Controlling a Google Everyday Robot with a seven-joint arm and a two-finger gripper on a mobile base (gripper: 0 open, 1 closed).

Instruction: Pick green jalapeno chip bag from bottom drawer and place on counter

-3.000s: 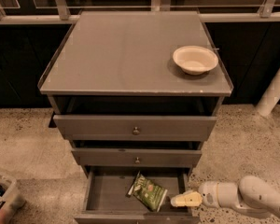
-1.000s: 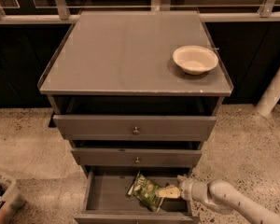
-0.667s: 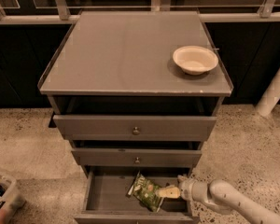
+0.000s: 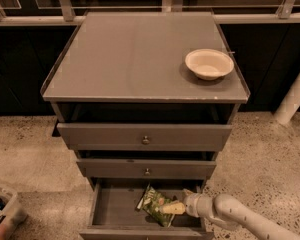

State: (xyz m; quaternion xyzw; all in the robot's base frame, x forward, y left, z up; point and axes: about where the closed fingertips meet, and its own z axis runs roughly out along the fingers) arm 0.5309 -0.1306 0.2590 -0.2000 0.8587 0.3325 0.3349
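Note:
The green jalapeno chip bag (image 4: pixel 154 203) lies tilted inside the open bottom drawer (image 4: pixel 115 206), right of its middle. My gripper (image 4: pixel 174 207) reaches in from the right, low inside the drawer, and its tip touches the bag's right end. The pale arm (image 4: pixel 240 216) runs off toward the lower right corner. The counter (image 4: pixel 130 54) is the flat grey top of the cabinet, well above the drawer.
A cream bowl (image 4: pixel 209 63) sits on the counter at the right front. The two upper drawers with round knobs (image 4: pixel 146 140) are partly pulled out above the bottom drawer. A bin with cans (image 4: pixel 2 211) stands on the floor at lower left. A white post (image 4: pixel 294 94) stands at right.
Over three seconds my gripper has moved left from the drawer's right edge to the chip bag. In the last second it has edged further left over the bag.

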